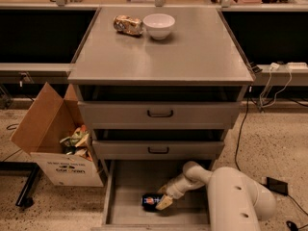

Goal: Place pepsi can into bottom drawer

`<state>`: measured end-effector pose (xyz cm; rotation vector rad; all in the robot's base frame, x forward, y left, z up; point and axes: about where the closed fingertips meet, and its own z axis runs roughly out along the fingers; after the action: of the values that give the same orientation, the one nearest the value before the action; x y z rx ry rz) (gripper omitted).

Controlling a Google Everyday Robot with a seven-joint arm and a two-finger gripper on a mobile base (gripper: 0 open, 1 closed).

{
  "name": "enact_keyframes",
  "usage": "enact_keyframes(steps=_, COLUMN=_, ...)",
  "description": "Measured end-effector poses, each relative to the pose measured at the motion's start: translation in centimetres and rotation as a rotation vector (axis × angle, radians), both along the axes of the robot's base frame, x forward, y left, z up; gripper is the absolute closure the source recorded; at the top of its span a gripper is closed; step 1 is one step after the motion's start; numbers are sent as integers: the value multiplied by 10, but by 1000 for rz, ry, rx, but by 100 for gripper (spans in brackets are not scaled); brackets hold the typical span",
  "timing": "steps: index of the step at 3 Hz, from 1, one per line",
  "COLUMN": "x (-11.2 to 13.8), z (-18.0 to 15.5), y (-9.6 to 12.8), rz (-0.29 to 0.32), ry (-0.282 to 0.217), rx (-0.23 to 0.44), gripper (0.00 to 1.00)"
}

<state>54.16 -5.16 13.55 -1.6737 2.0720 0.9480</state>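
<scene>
The bottom drawer (126, 178) of the grey cabinet is pulled open, showing a plain grey floor. The pepsi can (149, 200), dark blue with a red-and-white logo, lies on its side on the drawer floor near the middle front. My gripper (161, 201) reaches down into the drawer from the right on a white arm (231, 201) and sits right at the can's right end, its fingertips touching or around it.
Two upper drawers (160, 113) with black handles are shut. On the cabinet top sit a white bowl (159, 25) and a shiny snack packet (128, 25). An open cardboard box (53, 138) with rubbish stands on the floor at left. Cables trail at right.
</scene>
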Motion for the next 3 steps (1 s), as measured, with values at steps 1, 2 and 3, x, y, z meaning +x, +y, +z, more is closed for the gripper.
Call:
enact_keyframes(steps=1, x=2, z=-3, y=-4, rz=10, ry=2, rx=-4, gripper=11)
enact_keyframes(steps=2, x=4, z=3, y=-16, rz=-4, ry=-10, rx=4, gripper=0)
enact_keyframes(steps=3, x=12, z=34, y=-44, rz=-29, ry=-121, rx=-21, gripper=0)
